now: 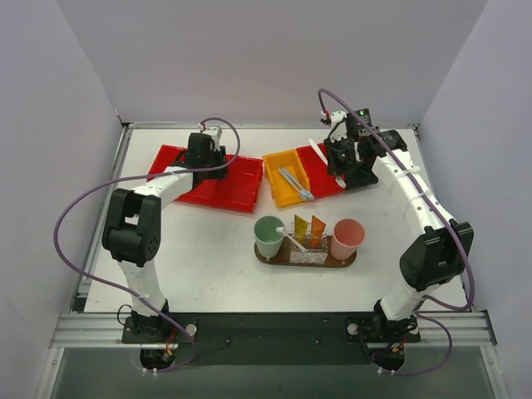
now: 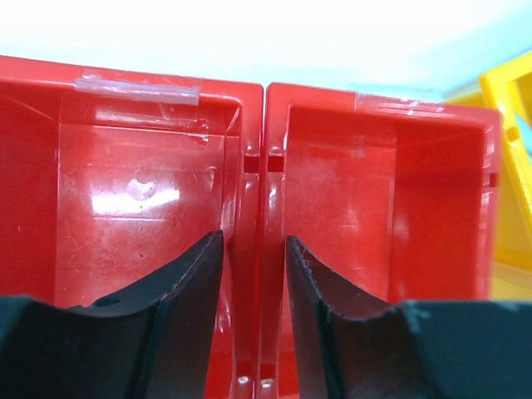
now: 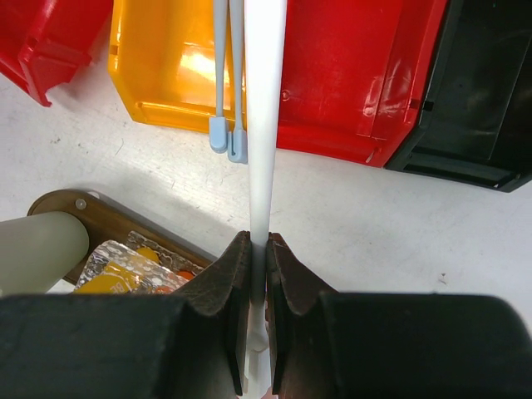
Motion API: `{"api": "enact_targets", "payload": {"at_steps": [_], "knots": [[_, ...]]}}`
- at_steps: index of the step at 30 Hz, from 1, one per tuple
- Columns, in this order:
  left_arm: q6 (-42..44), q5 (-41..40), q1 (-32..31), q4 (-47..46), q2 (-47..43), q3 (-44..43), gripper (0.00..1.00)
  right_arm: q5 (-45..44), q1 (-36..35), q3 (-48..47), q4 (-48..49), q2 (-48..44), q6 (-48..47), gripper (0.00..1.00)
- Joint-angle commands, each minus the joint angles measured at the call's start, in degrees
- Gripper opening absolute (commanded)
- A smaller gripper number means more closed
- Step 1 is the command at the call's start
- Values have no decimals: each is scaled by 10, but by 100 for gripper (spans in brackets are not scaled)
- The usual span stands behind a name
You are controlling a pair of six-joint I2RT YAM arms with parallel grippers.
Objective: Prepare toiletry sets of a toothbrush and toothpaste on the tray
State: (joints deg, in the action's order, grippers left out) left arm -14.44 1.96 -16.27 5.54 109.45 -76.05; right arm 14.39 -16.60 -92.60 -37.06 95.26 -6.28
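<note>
Black fingers (image 3: pixel 220 278) of the right gripper (image 3: pixel 258 243) are clenched on a slim white toothbrush (image 3: pixel 265 116), whose shaft runs up where a yellow plastic bin (image 3: pixel 158 75) meets a red one, beside two pale blue toothbrushes (image 3: pixel 219 83) poking over the yellow lip. Further left, the left gripper (image 2: pixel 255 238) hangs released, jaws parted above the adjoining walls of two red plastic bins (image 2: pixel 141 191). Nearer the arms, the dark brown wooden oval tray (image 1: pixel 349 263) carries a green cup (image 1: pixel 268 235), a clear holder (image 1: pixel 307 254) with upright yellow and orange toothpaste tubes (image 1: pixel 317 229), and a pink cup (image 1: pixel 347 238).
</note>
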Motion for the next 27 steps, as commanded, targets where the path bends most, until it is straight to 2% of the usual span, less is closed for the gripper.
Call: {"api": "enact_targets", "payload": {"at_steps": [1,4,7,11,14,15,17,18,19,21,27], "knots": [[-20,27,-4,4,-56,0,51,4,-5,3,-2,-36,3,0],[-10,20,-4,4,-81,5,66,4,-6,2,-5,-41,3,0],[-1,10,-4,5,-107,8,72,5,-6,2,-7,-46,5,0],[18,10,-4,3,-143,17,74,23,-12,2,-13,-54,1,0],[61,57,-7,-17,-181,26,74,52,-22,-1,-26,-64,-7,0],[101,94,-10,-33,-204,35,74,60,-25,-6,-31,-65,-10,0],[141,117,-23,-42,-229,42,74,76,-33,-12,-42,-72,-13,0],[210,146,-30,-40,-250,42,74,84,-36,-14,-46,-75,-14,0],[242,158,-45,-34,-259,39,74,95,-38,-15,-52,-80,-15,0],[335,175,-63,2,-280,29,76,122,-47,-23,-64,-79,-16,0],[533,178,-133,45,-343,38,79,187,-76,-47,-117,-75,-26,0]]}}
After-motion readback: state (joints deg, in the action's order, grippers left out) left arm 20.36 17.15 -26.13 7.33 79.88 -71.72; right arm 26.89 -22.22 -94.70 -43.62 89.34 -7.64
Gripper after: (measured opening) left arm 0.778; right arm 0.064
